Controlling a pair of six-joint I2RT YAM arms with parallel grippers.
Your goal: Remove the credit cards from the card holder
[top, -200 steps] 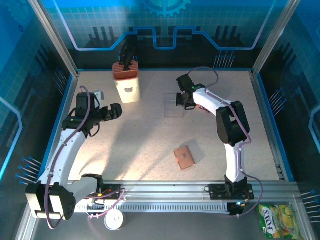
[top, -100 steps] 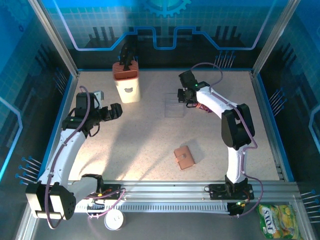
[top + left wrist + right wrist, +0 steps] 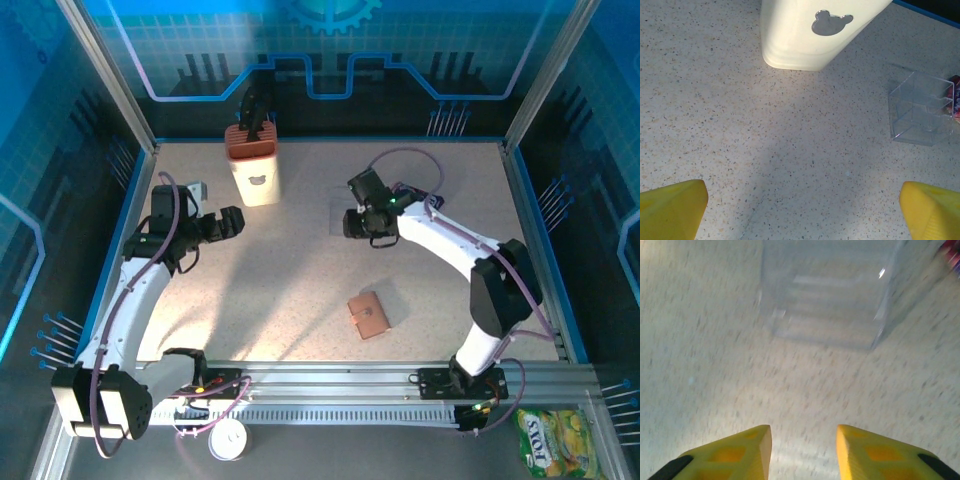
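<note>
Tan leather-like card holder (image 3: pixel 368 316): small flat bifold, folded shut, with a tab across one edge. It lies untouched on the bench (image 3: pixel 280 290), well apart from the clear box (image 3: pixel 341 209), on the side nearer the arm bases.
Holder contents: hidden by the closed flap.
Clear box: transparent hard plastic with straight walls and stepped dividers inside.
Bench surface: pale, matt, finely speckled like stone.
Cream tub (image 3: pixel 257 180): smooth, with rounded corners, a bear-shaped cut-out and a terracotta top. It stands left of the clear box, slightly farther back.
Right tool (image 3: pixel 358 224): yellow fingers (image 3: pixel 742 450) with dark pads, parted a moderate way with nothing between them. It hovers at the clear box and covers the box's right part in the top view.
Left tool (image 3: pixel 232 222): yellow fingers spread wide, empty, well left of the clear box and facing it.
Hard to make out: the right wrist view is blurred. A red-and-purple thing (image 3: pixel 955 95) just beyond the clear box is cut off by the picture edge and cannot be identified.
</note>
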